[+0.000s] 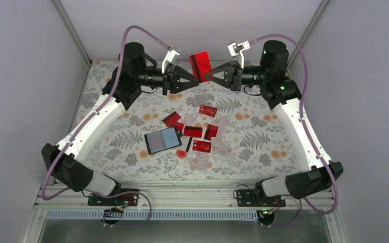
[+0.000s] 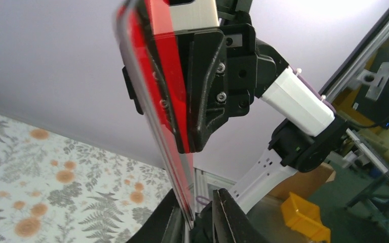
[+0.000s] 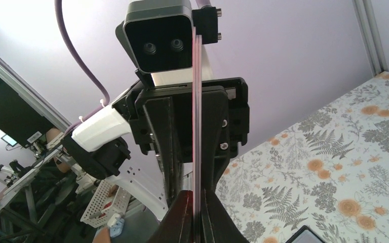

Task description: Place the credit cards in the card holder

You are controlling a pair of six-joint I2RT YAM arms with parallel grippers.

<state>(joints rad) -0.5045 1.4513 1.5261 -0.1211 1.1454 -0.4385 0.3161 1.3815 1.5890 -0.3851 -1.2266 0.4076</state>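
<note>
A glossy red plastic credit card (image 1: 201, 66) (thin, smooth); a black card holder (image 1: 163, 140) with a shiny face; a matt floral-printed table (image 1: 263, 142).

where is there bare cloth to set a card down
Bare floral cloth lies left of the card holder and right of the loose cards. The centre cluster is crowded; the raised card hangs over the far middle.

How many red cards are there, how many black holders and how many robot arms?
Red cards: 7 as far as I can tell, with 1 held up in the air and 6 on the table, some overlapping
Holder: 1
Arms: 2, left and right
Total: 10
</note>
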